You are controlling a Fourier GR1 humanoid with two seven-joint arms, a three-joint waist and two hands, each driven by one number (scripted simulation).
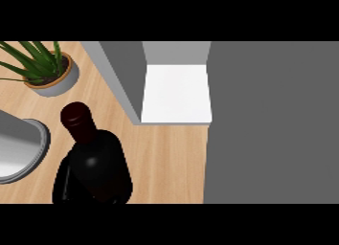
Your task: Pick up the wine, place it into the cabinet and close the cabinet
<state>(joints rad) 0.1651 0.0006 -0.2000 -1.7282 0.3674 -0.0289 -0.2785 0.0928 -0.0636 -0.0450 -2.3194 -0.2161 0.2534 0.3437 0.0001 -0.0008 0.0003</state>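
Wooden counter, wine bottle [93, 162] upright at seven o'clock, cabinet [176, 91] open at twelve.

Dark and glossy, the wine bottle is held in a black hand near the view's lower edge, its capped neck towards eleven o'clock. The hand shows only in part, around the bottle. A grey curved vessel [13, 150] sits just beside it at nine o'clock; a potted plant [49, 69] lies beyond at eleven. The cabinet's white floor shows between grey walls, with a broad grey panel [278, 124], probably its door, filling three o'clock. The pick-up appears already done: keeping the grasp, with the bottle upright and clear of the vessel, looks wisest.
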